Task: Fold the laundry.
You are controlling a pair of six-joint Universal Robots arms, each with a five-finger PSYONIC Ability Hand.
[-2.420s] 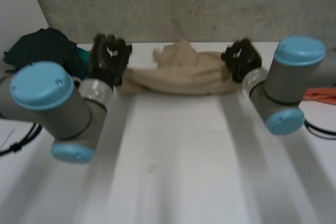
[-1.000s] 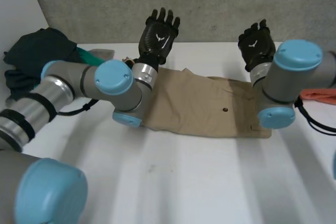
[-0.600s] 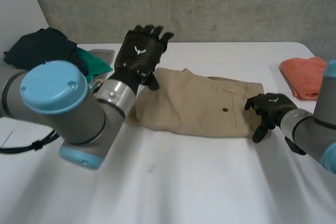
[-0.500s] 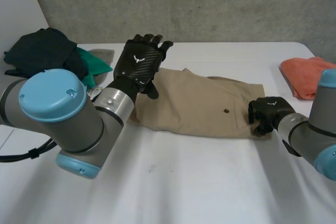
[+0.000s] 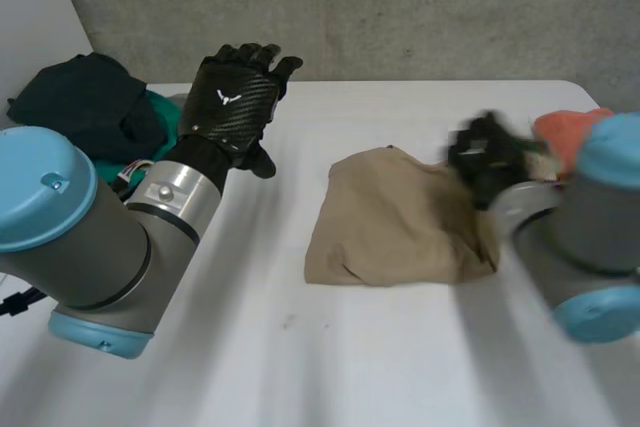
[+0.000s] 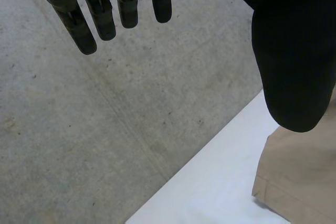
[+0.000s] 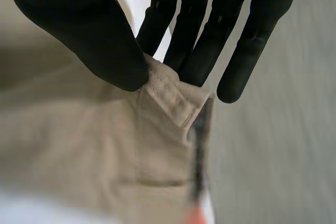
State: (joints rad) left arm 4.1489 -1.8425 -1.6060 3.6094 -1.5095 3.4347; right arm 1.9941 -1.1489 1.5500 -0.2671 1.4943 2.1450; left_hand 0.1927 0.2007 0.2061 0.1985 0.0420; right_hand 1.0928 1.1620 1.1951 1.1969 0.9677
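Well to the left of the beige garment (image 5: 400,222), at the far corner of the white table (image 5: 300,357), lies a heap of dark clothes (image 5: 85,97). A teal cloth (image 5: 168,115) is tucked against the side of the heap nearer the garment. Between that heap and the garment the left hand (image 5: 232,107) is held up above the table, clear of the garment, with its back toward the head camera. Its fingers are straight and spread, and it holds nothing. In the left wrist view its fingers (image 6: 102,9) point toward the grey concrete wall (image 6: 105,119), and the thumb (image 6: 289,51) stands off from them. A hemmed corner of the garment (image 6: 302,182) lies flat on the table just past the thumb's tip. The garment itself rests on the table between the two hands, bunched and doubled over. Its left edge is fairly straight and lies down on the table, and its right side is gathered toward the right hand (image 5: 485,157), which is blurred in the head view. In the right wrist view that hand's thumb (image 7: 89,35) presses toward its fingers (image 7: 191,56), and a stitched band at the garment's edge is pinched between them. The rest of the cloth (image 7: 79,150) spreads away under the palm. Just past the garment's right side, behind the right hand, an orange cloth (image 5: 560,125) lies on the table.
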